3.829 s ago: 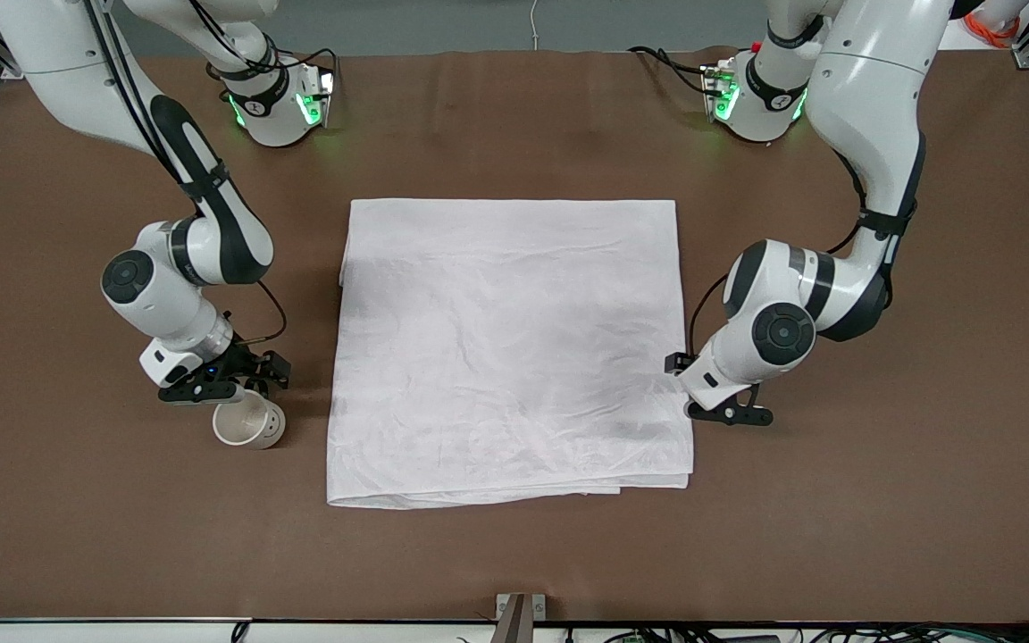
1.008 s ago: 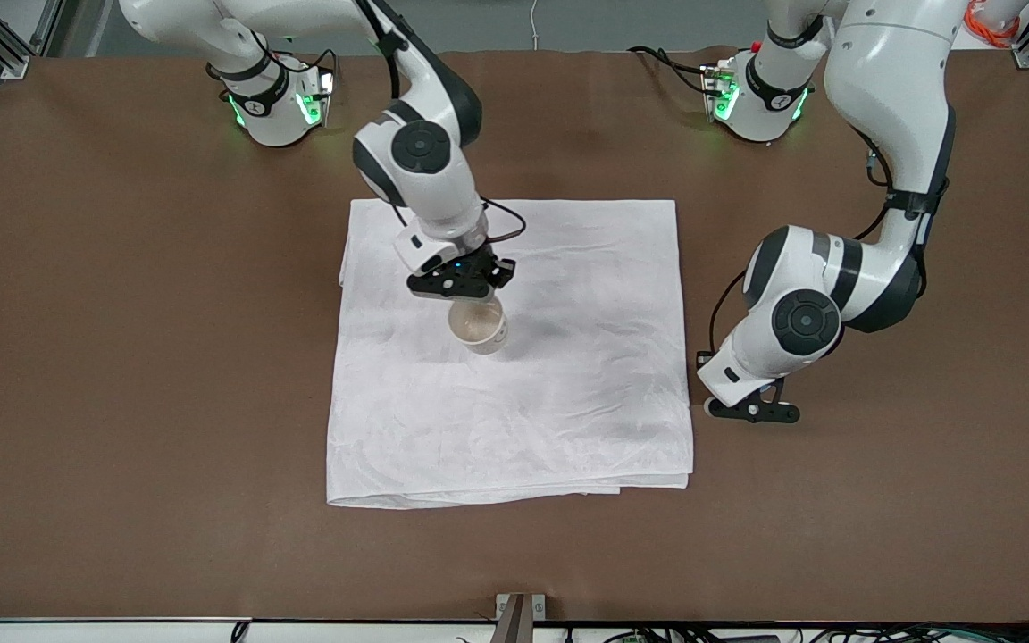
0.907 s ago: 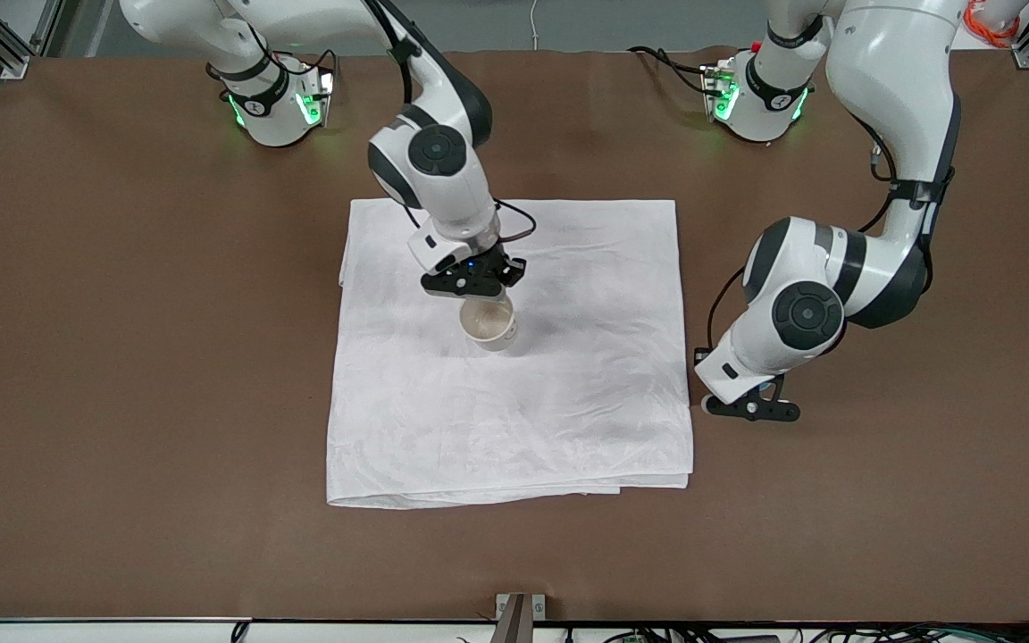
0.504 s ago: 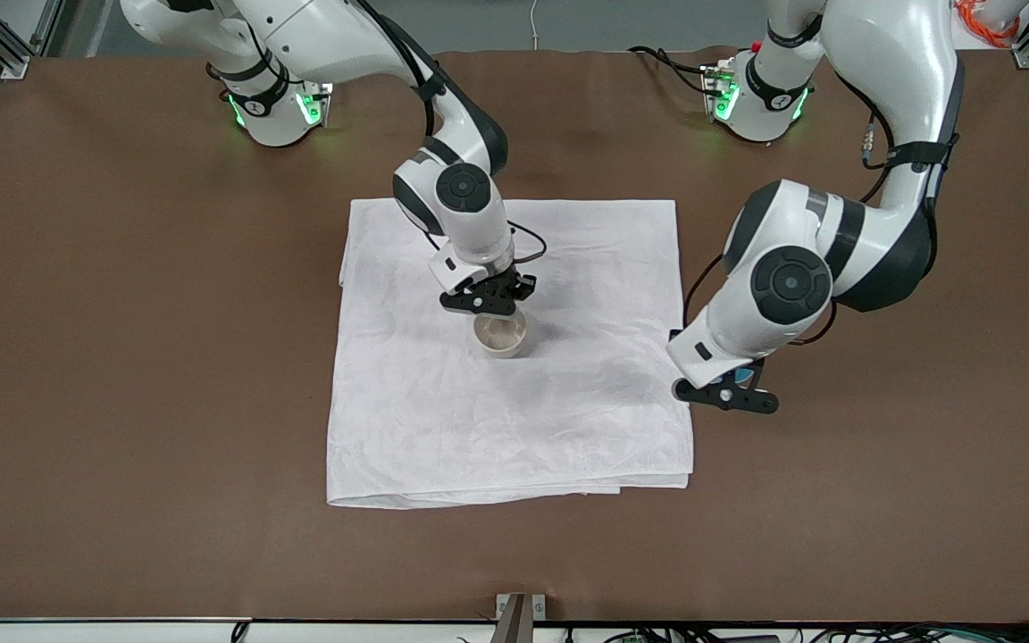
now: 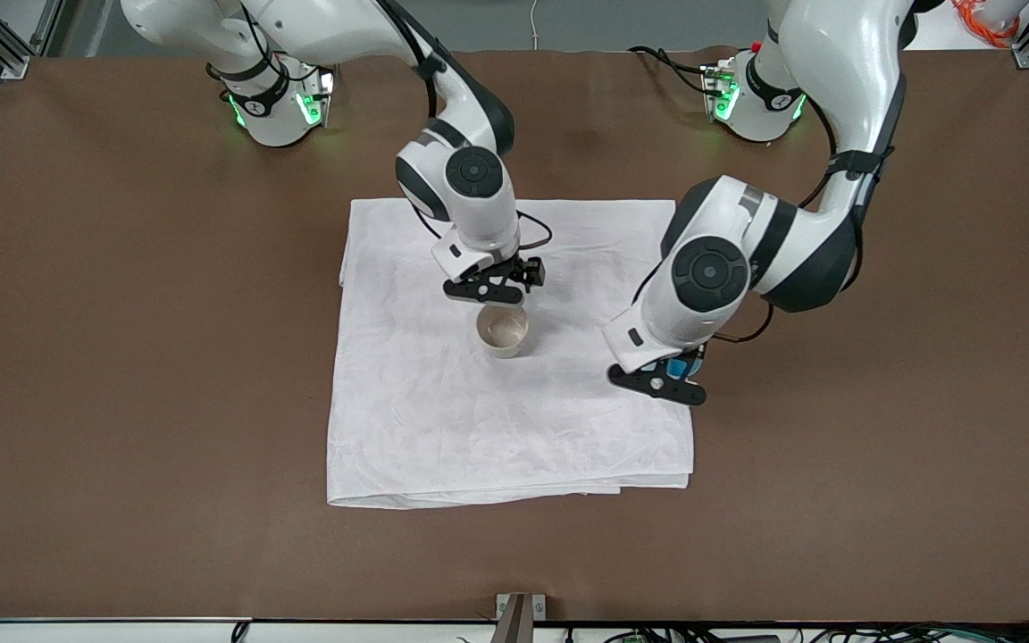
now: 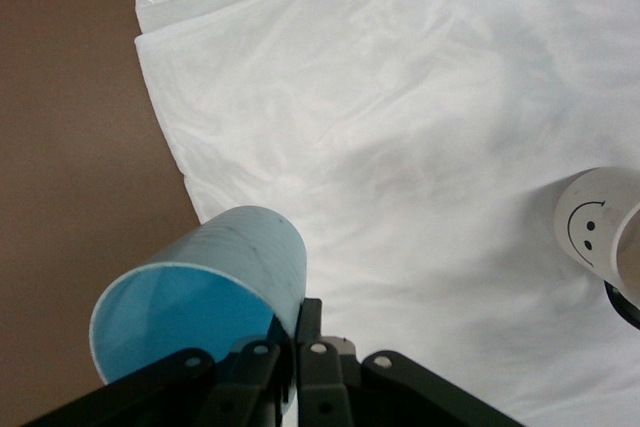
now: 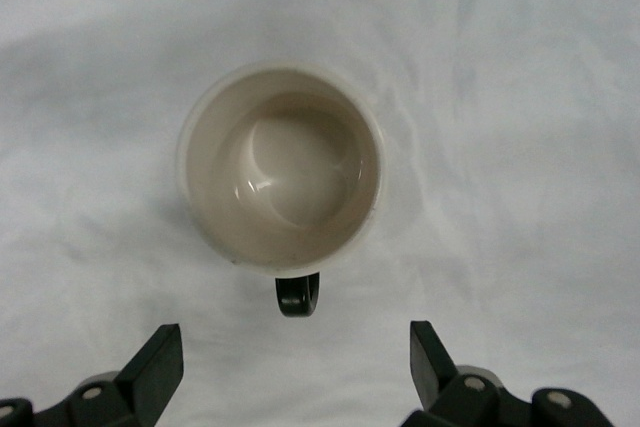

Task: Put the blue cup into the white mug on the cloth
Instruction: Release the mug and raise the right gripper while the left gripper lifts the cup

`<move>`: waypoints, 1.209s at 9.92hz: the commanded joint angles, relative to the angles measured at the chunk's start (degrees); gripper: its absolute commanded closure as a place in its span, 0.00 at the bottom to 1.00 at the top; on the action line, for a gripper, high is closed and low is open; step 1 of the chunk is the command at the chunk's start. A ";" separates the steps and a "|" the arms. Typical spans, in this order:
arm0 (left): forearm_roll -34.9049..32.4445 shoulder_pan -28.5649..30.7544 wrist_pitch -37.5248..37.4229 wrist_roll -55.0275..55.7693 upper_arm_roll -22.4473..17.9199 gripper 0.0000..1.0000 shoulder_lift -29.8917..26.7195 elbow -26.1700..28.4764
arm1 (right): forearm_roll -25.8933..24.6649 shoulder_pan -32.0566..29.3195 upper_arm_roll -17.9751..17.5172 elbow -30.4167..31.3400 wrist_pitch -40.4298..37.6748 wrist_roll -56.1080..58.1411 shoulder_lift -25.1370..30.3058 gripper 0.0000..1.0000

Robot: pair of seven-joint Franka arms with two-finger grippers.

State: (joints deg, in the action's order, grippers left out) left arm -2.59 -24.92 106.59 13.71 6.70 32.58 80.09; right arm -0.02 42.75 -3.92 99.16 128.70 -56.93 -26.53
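The white mug (image 5: 502,331) stands upright on the cloth (image 5: 443,420), near its middle; it also shows from above in the right wrist view (image 7: 280,169), empty, with its small dark handle (image 7: 298,294) toward the gripper. My right gripper (image 5: 495,288) is open and empty, just above the mug and apart from it. My left gripper (image 5: 668,379) is shut on the rim of the blue cup (image 6: 205,302), held over the cloth's edge at the left arm's end. In the front view only a bit of the blue cup (image 5: 677,366) shows under the left hand.
The brown table (image 5: 121,357) surrounds the cloth. The mug's side with dark dots shows in the left wrist view (image 6: 597,224). The cloth's folded edges (image 6: 160,32) lie under the left gripper.
My right gripper set the mug down on the cloth, opened and rose slightly. My left gripper lifted the blue cup off the table and moved over the cloth's edge toward the mug.
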 commanded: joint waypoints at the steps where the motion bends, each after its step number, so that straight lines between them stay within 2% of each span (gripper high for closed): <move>1: 3.98 0.31 0.71 -0.09 0.42 1.00 1.43 -1.95 | -0.16 -4.23 -0.13 2.70 -9.38 0.58 11.28 0.00; 2: 4.70 0.31 1.16 -0.26 0.51 1.00 1.43 -2.13 | -0.16 -7.91 -0.04 3.23 -13.00 3.46 16.11 0.00; 4: 5.84 0.22 5.36 -0.53 3.56 1.00 2.31 -2.22 | 0.45 -19.49 0.23 2.44 -23.80 17.92 24.38 0.00; 6: 5.76 -1.43 9.50 -0.35 5.69 1.00 4.06 -2.30 | 0.98 -30.04 0.40 1.74 -31.55 32.08 30.11 0.00; 8: 5.67 -4.59 9.87 -0.09 5.60 1.00 4.86 -3.01 | 1.25 -37.79 0.49 -3.42 -38.14 39.84 30.57 0.00; 10: 5.58 -6.89 9.87 0.35 5.43 1.00 4.25 -3.27 | 1.33 -45.53 0.58 -5.99 -42.37 51.51 30.57 0.00; 11: 5.49 -7.16 9.61 0.35 5.78 1.00 4.25 -3.44 | 1.33 -48.35 0.49 -6.78 -43.26 54.09 30.57 0.00; 12: 5.06 -9.42 9.34 0.44 5.69 1.00 4.25 -3.36 | 1.33 -48.55 0.49 -6.96 -43.36 54.12 30.57 0.00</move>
State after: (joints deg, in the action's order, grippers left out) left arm 2.46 -32.34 116.81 13.78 12.67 36.81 77.68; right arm 0.89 -4.40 -2.16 93.36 86.40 -3.85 4.35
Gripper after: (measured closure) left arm 0.960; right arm 0.000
